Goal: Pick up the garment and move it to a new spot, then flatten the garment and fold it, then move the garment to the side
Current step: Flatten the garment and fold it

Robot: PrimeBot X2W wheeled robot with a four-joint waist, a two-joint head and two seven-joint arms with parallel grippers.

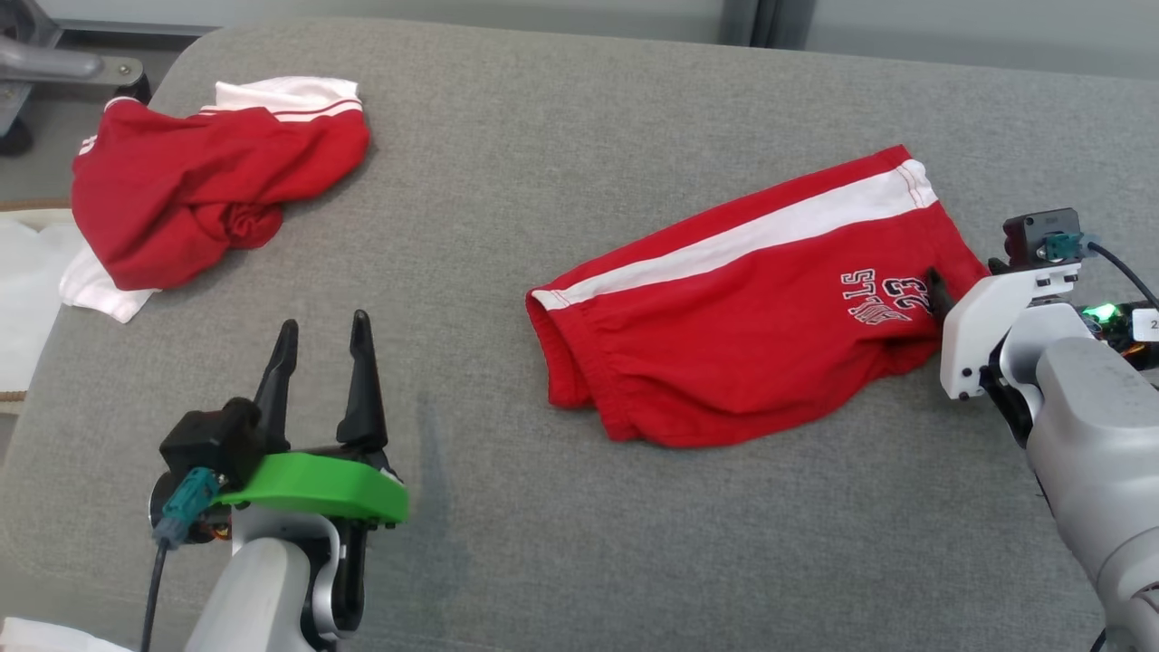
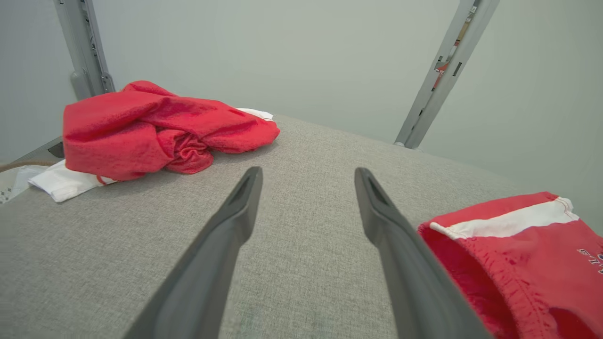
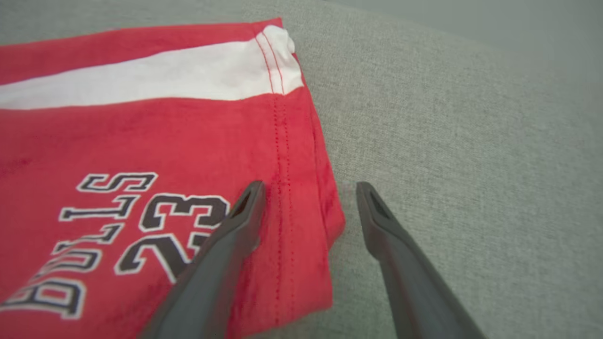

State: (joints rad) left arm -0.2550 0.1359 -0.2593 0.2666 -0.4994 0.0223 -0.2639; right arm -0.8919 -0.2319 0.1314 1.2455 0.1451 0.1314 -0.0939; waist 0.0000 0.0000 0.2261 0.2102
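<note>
Where all of it lies, worktop (image 1: 579,109): one, grey woven cover, rounded far corners.
Shorts (image 1: 724,335): one pair, first of two red pieces; folded flat on the right half of the worktop, white stripe along the far side, dark print with the number 23 near the right hem.
Crumpled garment (image 1: 199,195): one, the second red piece; bunched at the far left corner, white showing at its edges, well apart from the shorts.
Right claw (image 3: 309,184): one; fingers apart, empty, straddling the shorts' right hem.
Left claw (image 1: 325,320): one; fingers apart, empty, over bare worktop at near left.
</note>
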